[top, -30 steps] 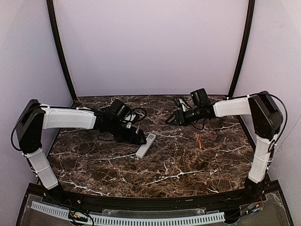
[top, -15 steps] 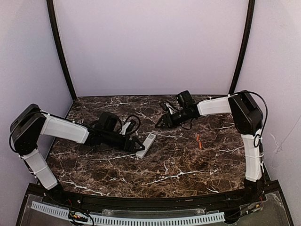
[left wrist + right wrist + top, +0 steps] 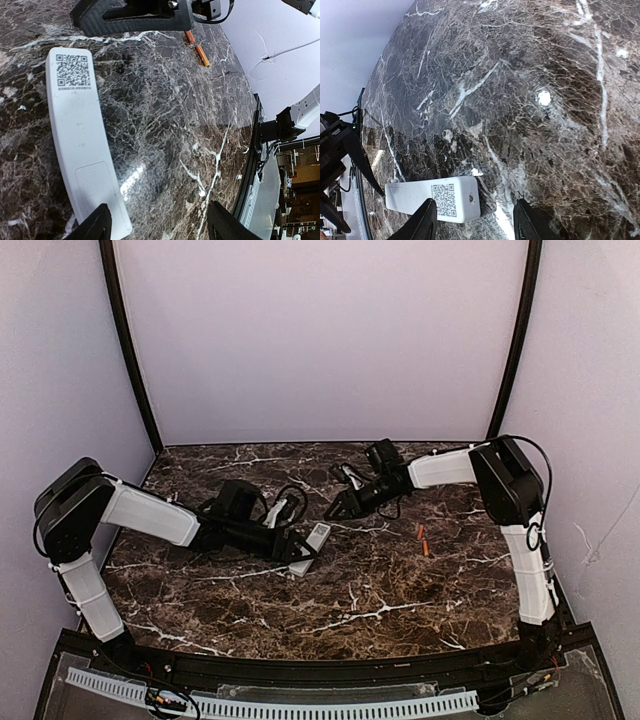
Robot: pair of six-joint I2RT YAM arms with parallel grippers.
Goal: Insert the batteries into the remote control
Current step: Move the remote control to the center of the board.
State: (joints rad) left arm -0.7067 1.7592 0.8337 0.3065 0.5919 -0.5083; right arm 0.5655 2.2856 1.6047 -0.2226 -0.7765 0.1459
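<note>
The white remote control (image 3: 311,544) lies flat on the marble table, its back up, with a QR label at its far end and a closed cover panel at its near end (image 3: 82,145). My left gripper (image 3: 303,551) is open and low at the remote's near end; its left finger (image 3: 95,227) is over the remote's corner and nothing is between the jaws (image 3: 160,227). My right gripper (image 3: 336,508) is open and empty just beyond the remote's far end (image 3: 432,200), with that end showing between its jaws. Two orange-red batteries (image 3: 423,540) lie together on the table to the right (image 3: 197,45).
The marble table (image 3: 380,590) is enclosed by lilac walls at the back and sides. A black frame edge runs along the near side (image 3: 330,670). The right arm's black gripper shows at the top of the left wrist view (image 3: 135,15).
My right gripper has moved left and down toward the remote's far end. My left arm has dropped lower and its gripper has settled at the remote's near end. The remote and batteries have not moved.
</note>
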